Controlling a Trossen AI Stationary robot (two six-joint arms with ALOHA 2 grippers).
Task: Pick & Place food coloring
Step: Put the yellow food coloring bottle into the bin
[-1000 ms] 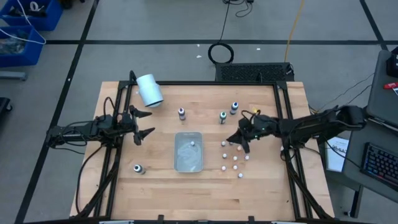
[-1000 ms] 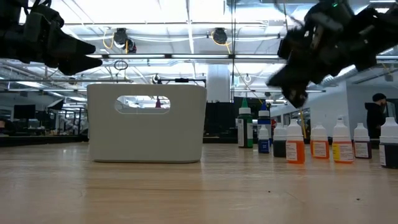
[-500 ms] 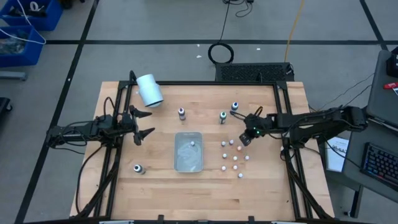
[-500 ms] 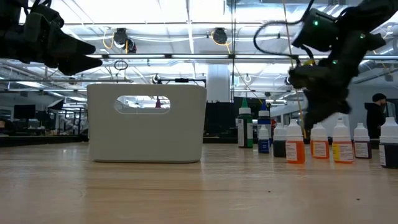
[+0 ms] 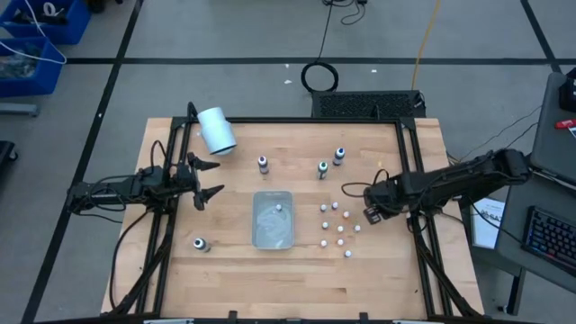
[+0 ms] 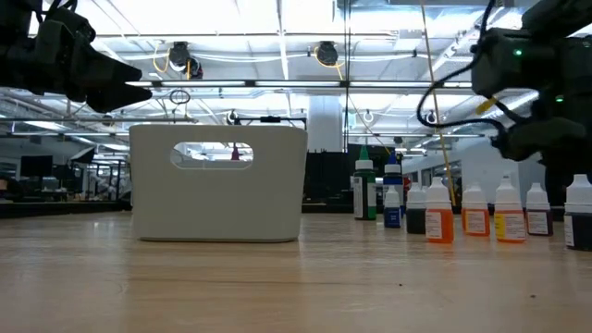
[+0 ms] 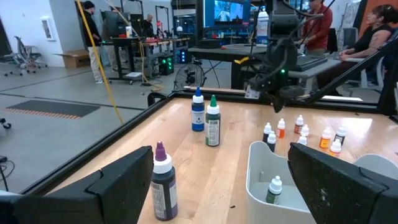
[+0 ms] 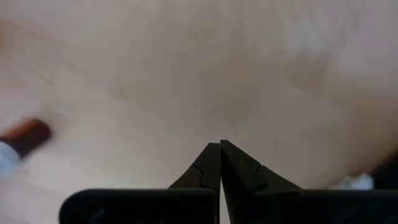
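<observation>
The right pincer (image 5: 370, 213) is being held low over the tabletop (image 5: 225, 261), fingers pressed together and empty, just beside the cluster of food coloring bottles (image 5: 337, 227). The approach step is judged in hand: opening is called for next. 1 bottle (image 5: 279, 208) is lying in the tray (image 5: 272, 236). The left pincer (image 5: 209, 180) is being kept spread, well apart.

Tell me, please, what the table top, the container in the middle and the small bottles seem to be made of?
Table top: wood, light and matte, with visible plank seams and grain.
Container: probably plastic, whitish and slightly translucent, with smooth moulded walls and a cut-out handle.
Small bottles: likely plastic, with pale or dark bodies and white caps; the material cannot be told for certain.
</observation>
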